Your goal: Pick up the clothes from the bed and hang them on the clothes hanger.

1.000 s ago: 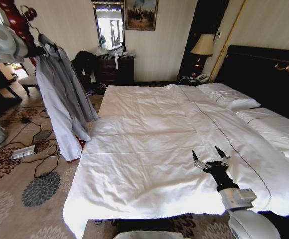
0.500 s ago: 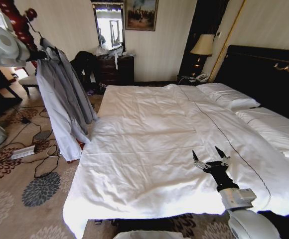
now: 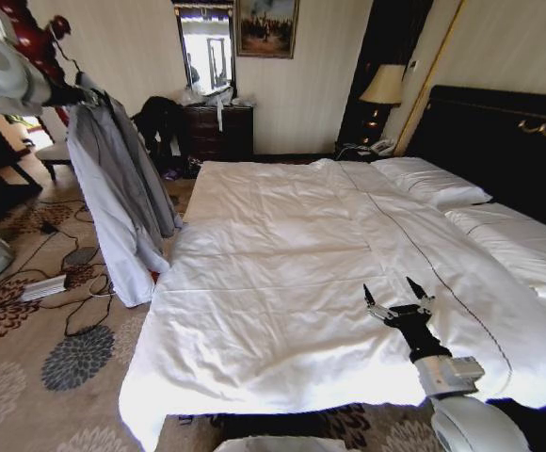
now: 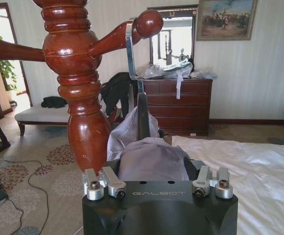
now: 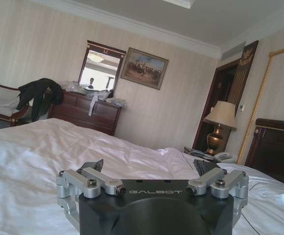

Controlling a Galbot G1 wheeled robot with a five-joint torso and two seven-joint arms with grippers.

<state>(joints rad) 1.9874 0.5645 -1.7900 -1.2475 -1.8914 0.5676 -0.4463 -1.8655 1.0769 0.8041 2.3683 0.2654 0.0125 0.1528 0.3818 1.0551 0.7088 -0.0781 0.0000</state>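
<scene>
One shirt [image 3: 113, 188], one hanger [image 4: 143, 115], one bed [image 3: 282, 282], two pillows [image 3: 431, 181], two end effectors [image 3: 397, 298].

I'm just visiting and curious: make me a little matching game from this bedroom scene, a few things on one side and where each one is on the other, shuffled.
Things:
1. shirt
2. right gripper
3. hanger hook
4. lamp

Places:
A. over the white bed, open
B. hanging off the bed's side, above the carpet
C. beside the dark headboard
D. looped over an arm of the wooden coat stand

Pairs: 1-B, 2-A, 3-D, 4-C
</scene>
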